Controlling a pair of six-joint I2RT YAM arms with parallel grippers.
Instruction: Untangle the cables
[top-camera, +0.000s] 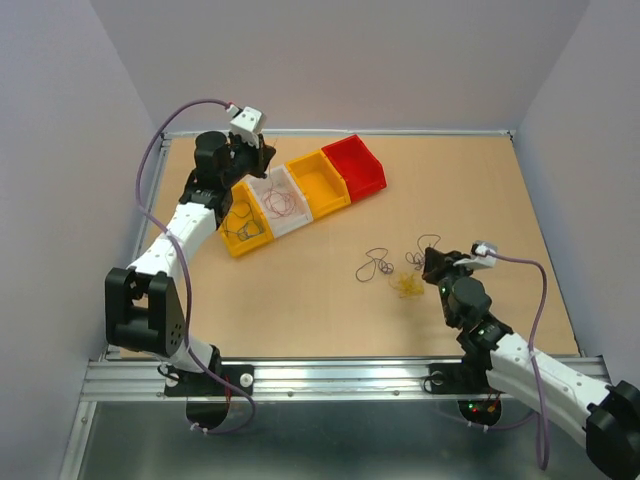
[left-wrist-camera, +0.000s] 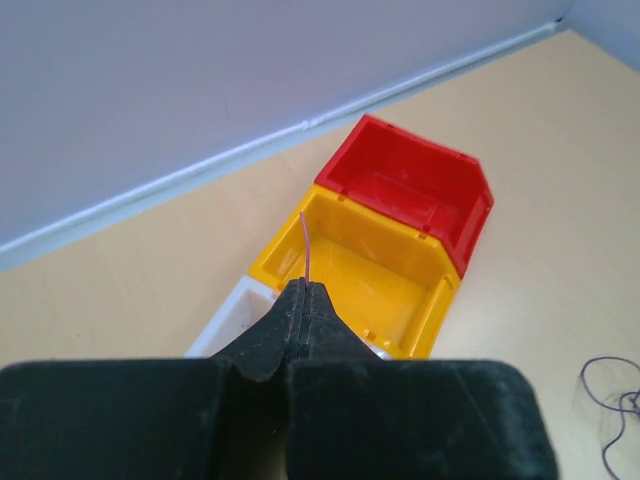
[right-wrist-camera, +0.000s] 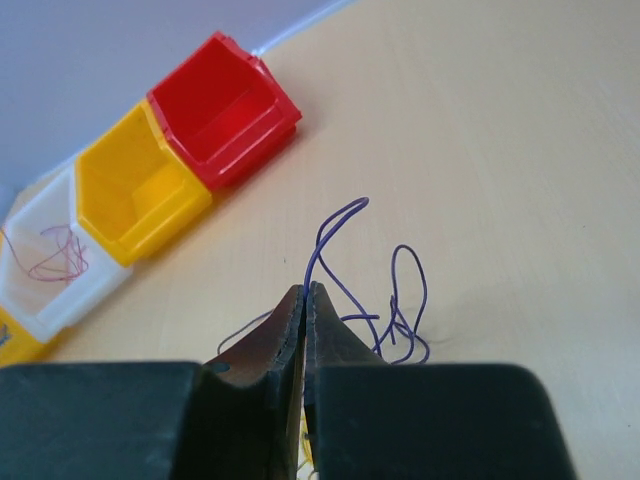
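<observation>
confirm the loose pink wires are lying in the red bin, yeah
No, the pink wires lie in the white bin, not the red bin, which looks empty. The right wrist view shows it.

The left arm (top-camera: 185, 235) rises from its base at the near left, folds at the elbow and stretches away to the far left, its wrist bent so that the left gripper (left-wrist-camera: 305, 292) points nearly level. Its two dark fingers are pressed flat together, with a thin pink wire (left-wrist-camera: 308, 245) pinched at the tips and sticking out past them. The right arm (top-camera: 520, 355) lies low, running from the near right corner toward the middle, the wrist raised a little. The right gripper (right-wrist-camera: 305, 292) points nearly level, its jaws closed tip to tip on a purple wire (right-wrist-camera: 335, 225) that loops up from them.
</observation>
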